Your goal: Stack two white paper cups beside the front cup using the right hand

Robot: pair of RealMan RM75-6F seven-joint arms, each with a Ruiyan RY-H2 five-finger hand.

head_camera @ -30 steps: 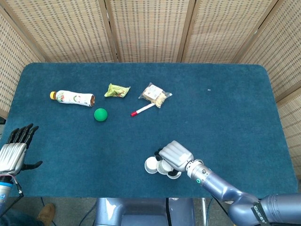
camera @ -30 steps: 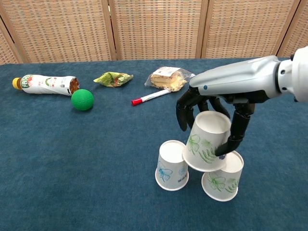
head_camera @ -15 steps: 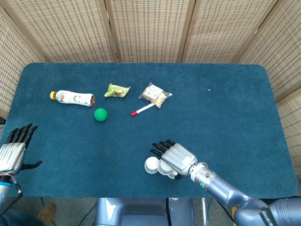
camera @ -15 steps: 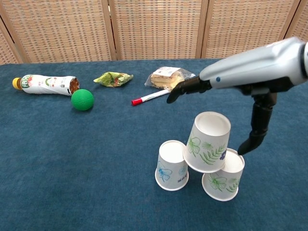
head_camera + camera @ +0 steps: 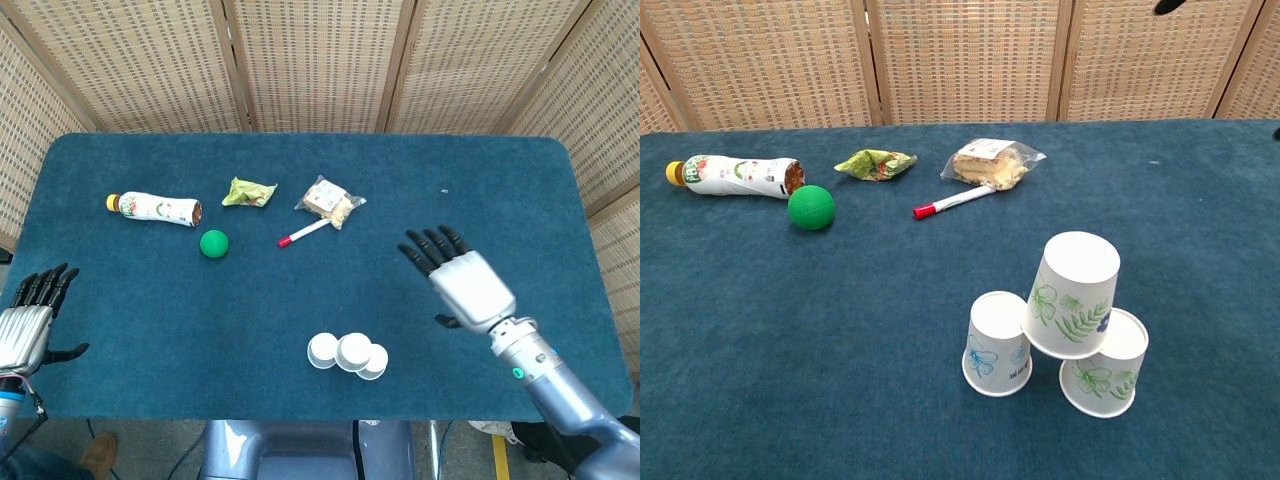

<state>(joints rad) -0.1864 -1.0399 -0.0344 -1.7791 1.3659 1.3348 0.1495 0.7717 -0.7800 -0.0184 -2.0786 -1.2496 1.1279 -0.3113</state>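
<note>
Three white paper cups with printed leaves stand upside down near the table's front edge. The upper cup [image 5: 1071, 293] [image 5: 353, 351] rests tilted across the lower left cup [image 5: 997, 343] [image 5: 322, 350] and the lower right cup [image 5: 1103, 361] [image 5: 373, 361]. My right hand [image 5: 462, 281] hovers open, fingers spread, up and to the right of the cups, holding nothing. In the chest view only a dark fingertip [image 5: 1167, 6] shows at the top edge. My left hand [image 5: 30, 320] stays open at the far left edge, away from everything.
At the back left lie a bottle [image 5: 153, 208] on its side, a green ball [image 5: 213, 243], a crumpled green wrapper [image 5: 248, 192], a red-capped marker [image 5: 303, 232] and a bagged snack [image 5: 330, 201]. The blue tabletop [image 5: 500, 200] ends just in front of the cups.
My right hand let go of the upper cup, opened, and rose away to the right. The cup stays resting on the two lower ones. The left hand barely moved.
</note>
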